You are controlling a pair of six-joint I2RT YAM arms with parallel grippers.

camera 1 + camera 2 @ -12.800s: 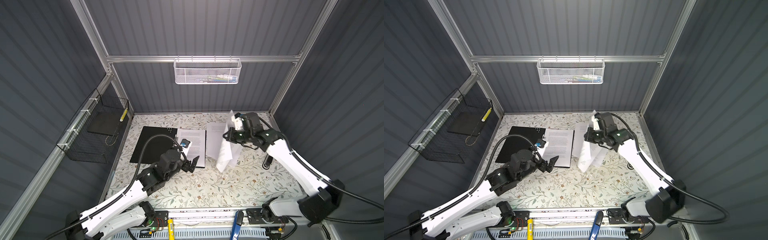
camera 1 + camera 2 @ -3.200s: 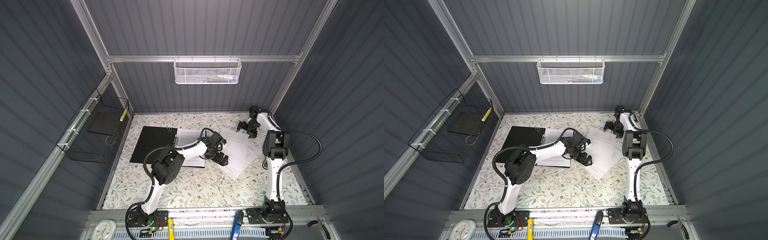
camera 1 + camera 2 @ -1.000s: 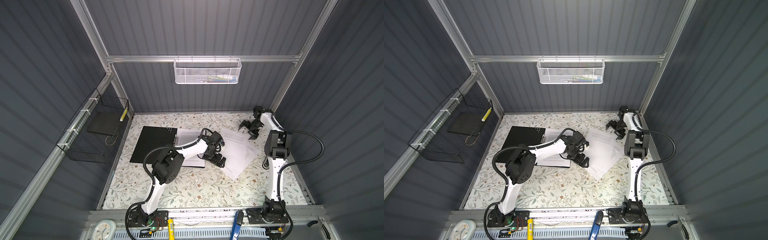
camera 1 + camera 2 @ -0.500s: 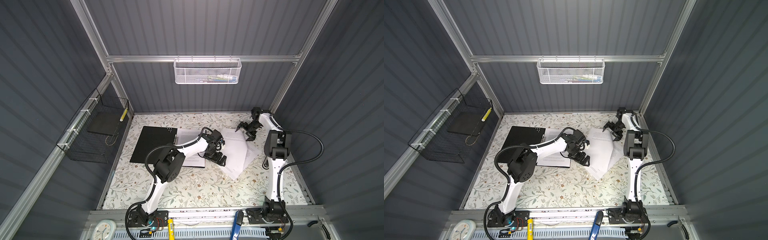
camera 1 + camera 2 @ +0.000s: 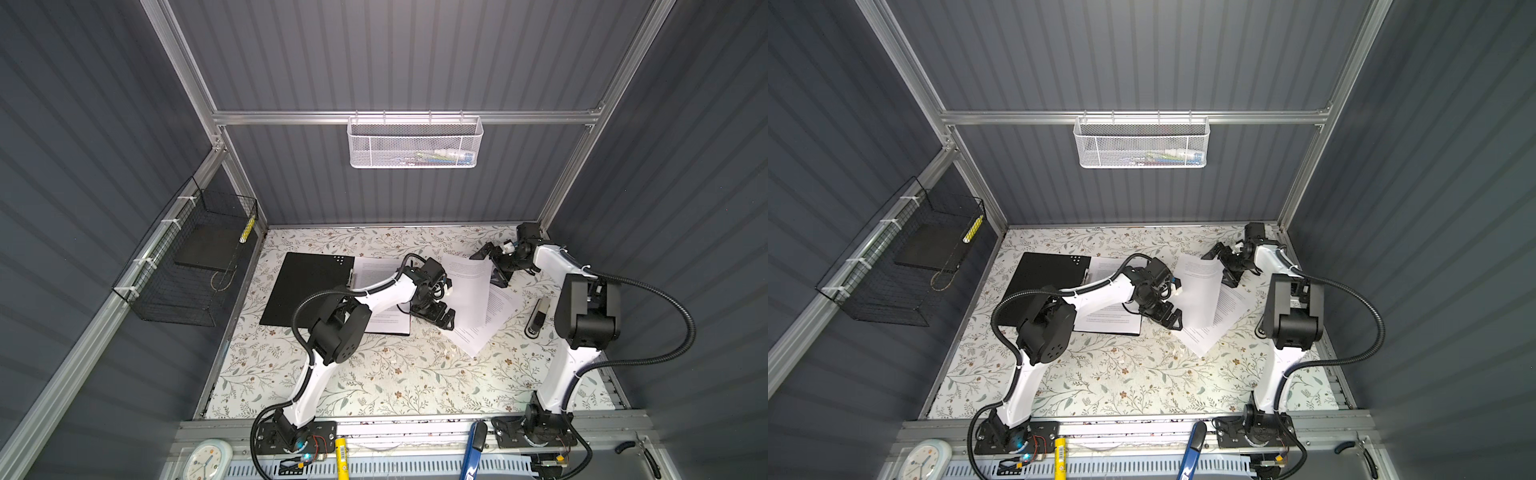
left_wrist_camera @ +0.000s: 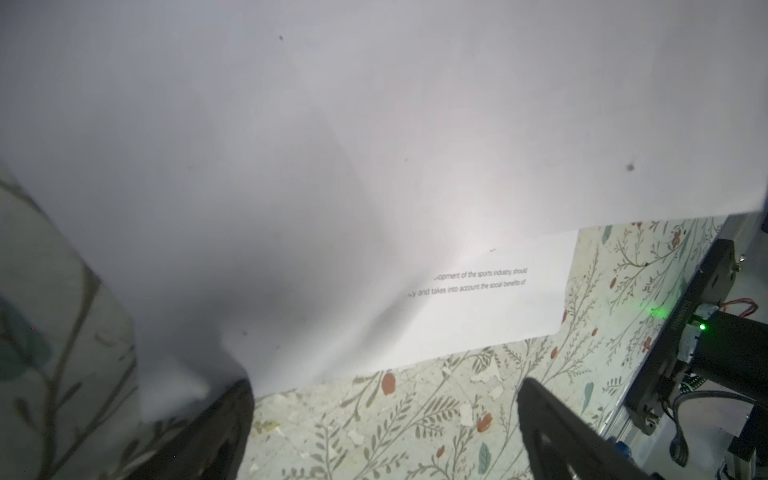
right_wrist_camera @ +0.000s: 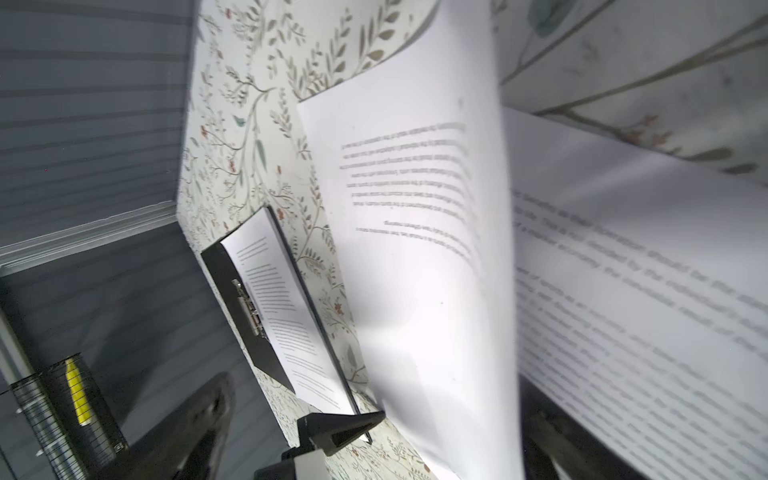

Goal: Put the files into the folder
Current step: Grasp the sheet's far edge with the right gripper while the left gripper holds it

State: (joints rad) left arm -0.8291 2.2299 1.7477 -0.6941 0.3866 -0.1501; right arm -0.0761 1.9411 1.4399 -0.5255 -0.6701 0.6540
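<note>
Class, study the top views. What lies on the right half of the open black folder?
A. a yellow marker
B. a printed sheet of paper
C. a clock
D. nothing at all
B: in both top views a printed sheet lies on the right half of the open folder, and the right wrist view shows it beside the folder's metal clip.

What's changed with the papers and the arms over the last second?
The right gripper has edged toward the left gripper, and the top sheet, flat before, now bows up off the table between them. Both jaws remain wide open. The folder and sheets beneath haven't moved.
</note>
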